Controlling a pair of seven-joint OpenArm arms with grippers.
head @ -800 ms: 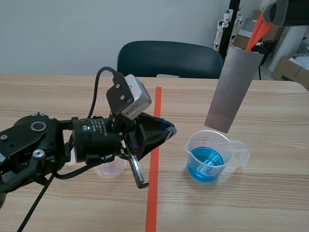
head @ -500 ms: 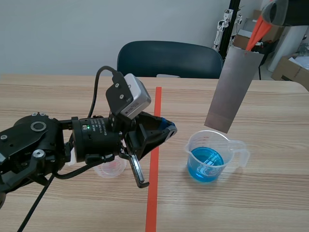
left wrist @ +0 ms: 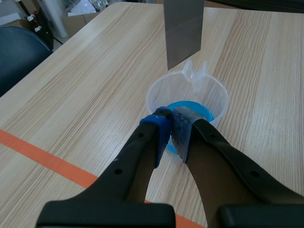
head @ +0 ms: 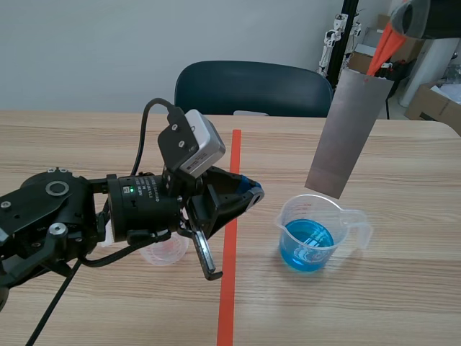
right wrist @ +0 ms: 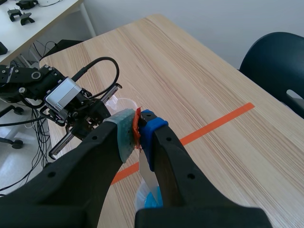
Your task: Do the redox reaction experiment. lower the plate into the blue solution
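A grey metal plate [head: 349, 133] hangs tilted above the clear beaker [head: 321, 232] of blue solution [head: 308, 237], its lower edge level with the far rim and out of the liquid. Orange tweezers [head: 382, 49] clamp the plate's top edge, and my right gripper [head: 400, 20] is shut on them at the top right. The right wrist view shows its pads pinching the tweezers [right wrist: 137, 128], with the plate [right wrist: 147, 176] edge-on beneath. My left gripper [head: 248, 193] is shut on nothing, low over the table left of the beaker. In the left wrist view the beaker [left wrist: 159, 92] and plate [left wrist: 184, 31] lie just ahead of its fingertips [left wrist: 170, 119].
A small empty clear cup [head: 164, 252] sits under the left arm. A dark chair [head: 252, 88] stands behind the table's far edge. Cardboard boxes [head: 432, 101] and a stand fill the back right. An orange tape line [head: 230, 245] runs along the table's middle.
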